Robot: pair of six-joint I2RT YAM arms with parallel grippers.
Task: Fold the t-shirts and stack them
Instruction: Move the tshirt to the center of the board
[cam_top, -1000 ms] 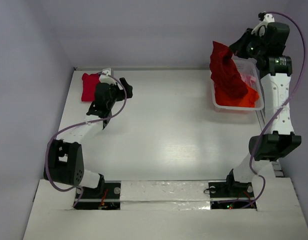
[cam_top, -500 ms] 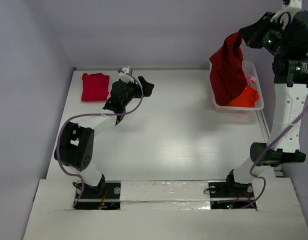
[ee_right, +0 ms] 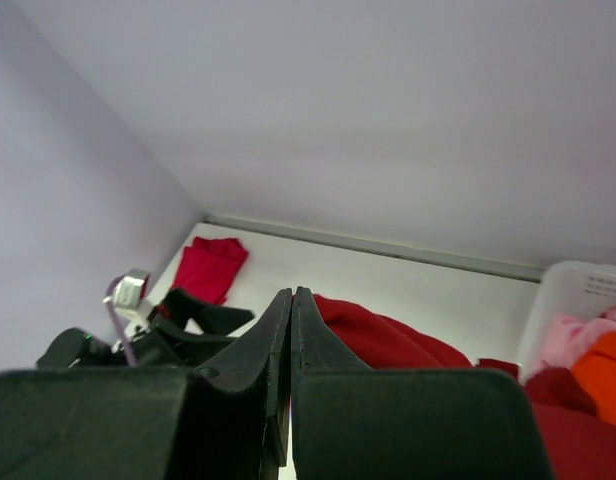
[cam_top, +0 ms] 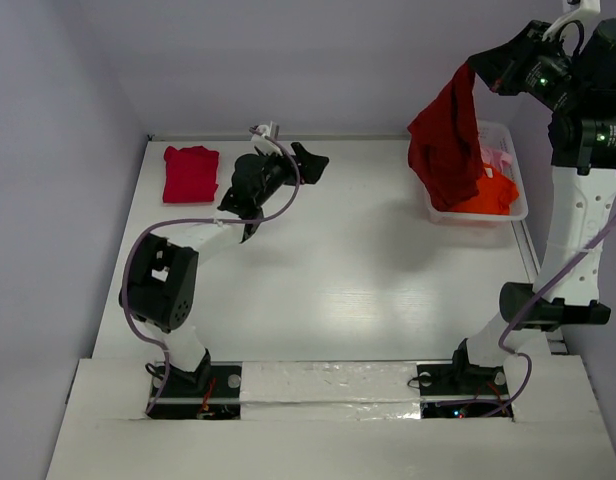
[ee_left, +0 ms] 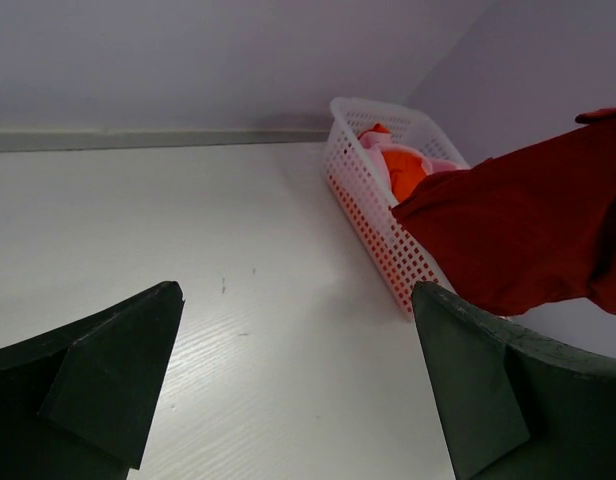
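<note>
While the right hand (ee_right: 291, 297) grips the dark red t-shirt (cam_top: 443, 140) high, the left hand (ee_left: 298, 300) gapes low.

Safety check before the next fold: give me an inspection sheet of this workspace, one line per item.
Surface: white table, bare across the middle.
Job's things: dark red t-shirt hangs from the right gripper over the basket; folded crimson shirt lies at the far left corner; orange shirt and pale pink shirt lie in the basket.
Clutter: nothing seen.
Grippers: left gripper open and empty above the table; right gripper shut on the dark red t-shirt.
Cables: purple cables run along both arms.
Surroundings: plain pale walls.
</note>
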